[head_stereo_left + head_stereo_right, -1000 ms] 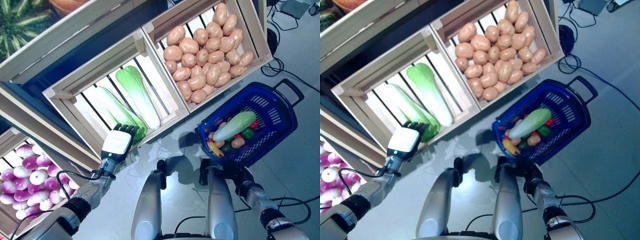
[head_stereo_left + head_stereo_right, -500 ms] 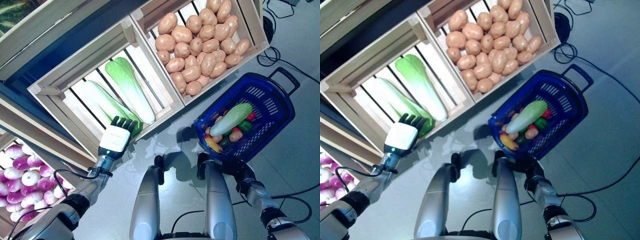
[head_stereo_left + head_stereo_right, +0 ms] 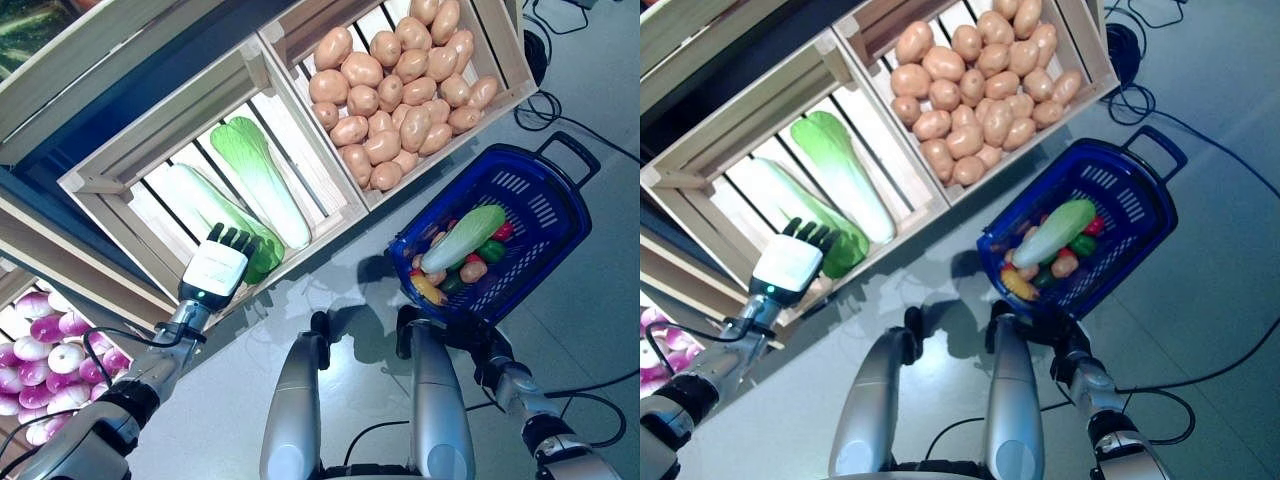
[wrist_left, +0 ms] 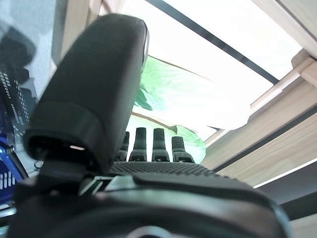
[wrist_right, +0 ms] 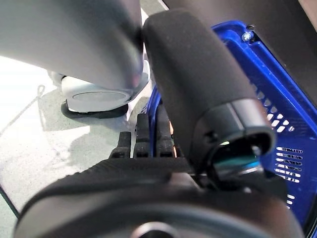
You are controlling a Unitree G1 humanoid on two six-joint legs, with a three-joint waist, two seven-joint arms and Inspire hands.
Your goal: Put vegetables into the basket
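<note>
Cabbage (image 3: 222, 214) lies lengthwise just past my left hand (image 3: 213, 270), fingers straight; I can't tell my right hand's (image 5: 148, 134) state.

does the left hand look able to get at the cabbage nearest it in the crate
Probably yes. The left hand hovers with straight fingers right at the leafy end of the near cabbage, and the crate is open on top, with nothing between them.

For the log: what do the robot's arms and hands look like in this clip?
Both arms are silver-grey with dark joint sections. The left hand has dark fingers and a white plate on its back bearing a small green light. The right hand is dark too, with a thick black thumb; in the head views it can be seen at the basket's edge.
</note>
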